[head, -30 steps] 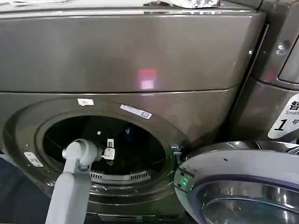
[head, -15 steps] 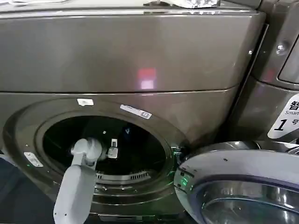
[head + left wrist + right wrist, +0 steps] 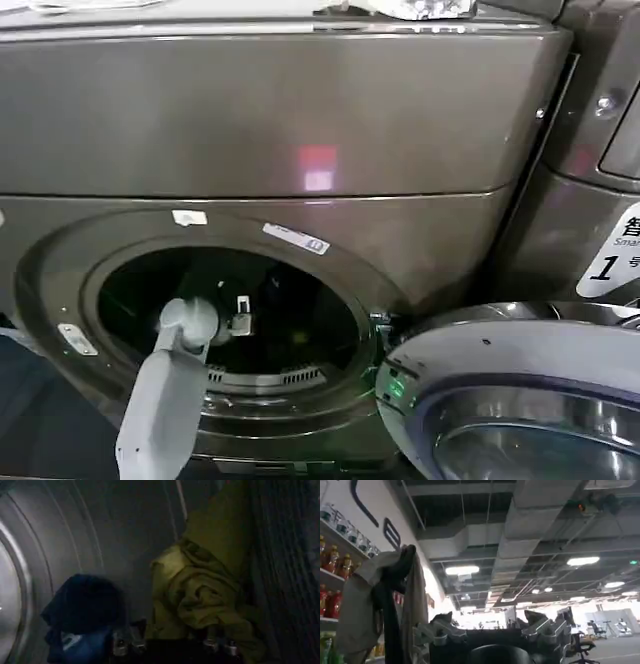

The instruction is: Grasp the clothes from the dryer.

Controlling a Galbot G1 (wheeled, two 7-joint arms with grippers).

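The dryer [image 3: 300, 130] stood before me, its door [image 3: 520, 400] swung open to my right. My left arm reached through the porthole into the drum [image 3: 60, 535]. Inside lay the clothes: a yellow-green piece [image 3: 205, 580] heaped against the drum wall, and beside it a smaller dark blue garment [image 3: 82, 612]. My left tool [image 3: 172, 647] hung just short of both, spread and holding nothing. My right tool [image 3: 495, 630], pointed at the ceiling, was spread and empty.
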